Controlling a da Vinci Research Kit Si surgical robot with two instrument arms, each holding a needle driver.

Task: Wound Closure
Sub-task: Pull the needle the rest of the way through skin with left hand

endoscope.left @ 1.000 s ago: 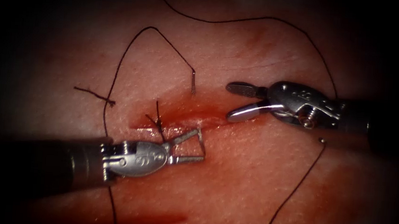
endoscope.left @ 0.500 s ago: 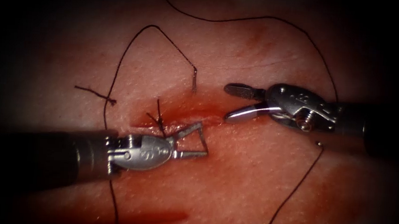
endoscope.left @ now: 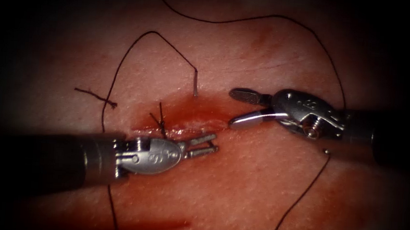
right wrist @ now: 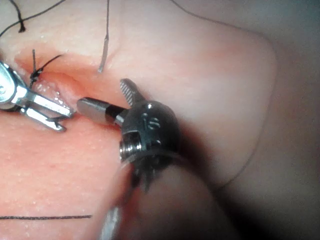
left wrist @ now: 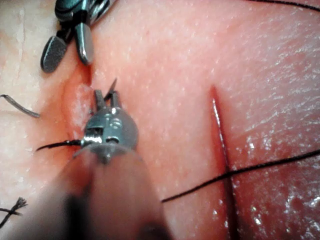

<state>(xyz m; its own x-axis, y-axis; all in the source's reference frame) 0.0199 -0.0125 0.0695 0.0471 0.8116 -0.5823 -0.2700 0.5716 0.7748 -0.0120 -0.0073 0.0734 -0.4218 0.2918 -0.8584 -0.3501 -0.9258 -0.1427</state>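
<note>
While your right tool (endoscope.left: pixel 234 106) hangs over the right end of the cut (endoscope.left: pixel 185 125), its fingers are wide apart and hold nothing. One finger points out over the pale skin past the cut, and the other dips down to the wet red fluid (endoscope.left: pixel 200 111) that fills the cut. Your right wrist view shows the same tool (right wrist: pixel 102 93), spread open with nothing in it.

Your left tool (endoscope.left: pixel 212 143) comes in from the left and lies along the near edge of the cut. Its fingers are narrow, with just a thin gap between them. You can see them in your left wrist view (left wrist: pixel 106 97) and also in your right wrist view (right wrist: pixel 64 121). The needle's tip end is between the fingers.

Your left tool has the needle's tip end between its fingers. The needle is stuck in the tissue (endoscope.left: pixel 257 195) on the far side of the cut, between your two tools. Its back end pokes up out of the skin there, and its tip end comes out on the near side. That back end also shows in your right wrist view (right wrist: pixel 102 57).

From the needle's back end the thread (endoscope.left: pixel 180 54) climbs up, bends over in a big loop to the left, then drops down and goes under your left tool.

At the left end of the cut sits a tied knot (endoscope.left: pixel 162 121) with two short ends sticking up, just beside your left tool. A loose bit of thread (endoscope.left: pixel 95 95) lies on the skin farther left
</note>
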